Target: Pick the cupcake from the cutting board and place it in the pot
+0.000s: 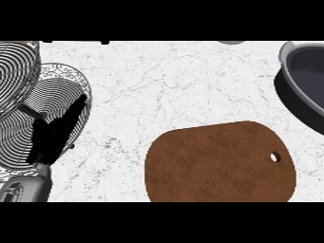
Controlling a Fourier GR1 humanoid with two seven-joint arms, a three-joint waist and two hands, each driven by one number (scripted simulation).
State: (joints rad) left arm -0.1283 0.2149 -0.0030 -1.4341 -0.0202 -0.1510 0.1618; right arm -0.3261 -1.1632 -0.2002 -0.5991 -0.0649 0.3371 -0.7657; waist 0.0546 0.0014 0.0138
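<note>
Seeing no cupcake on the brown cutting board (220, 163) or in the dark pot (317, 88), though probably being light, soft and best taken by its sides, with left hand (55, 133) resting, fingers straight, right hand out of view.

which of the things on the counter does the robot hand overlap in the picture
The wire rack at the left edge. The left robot hand shows over its rings, fingers straight. The brown cutting board and the dark pot lie well to the right, away from it.
</note>
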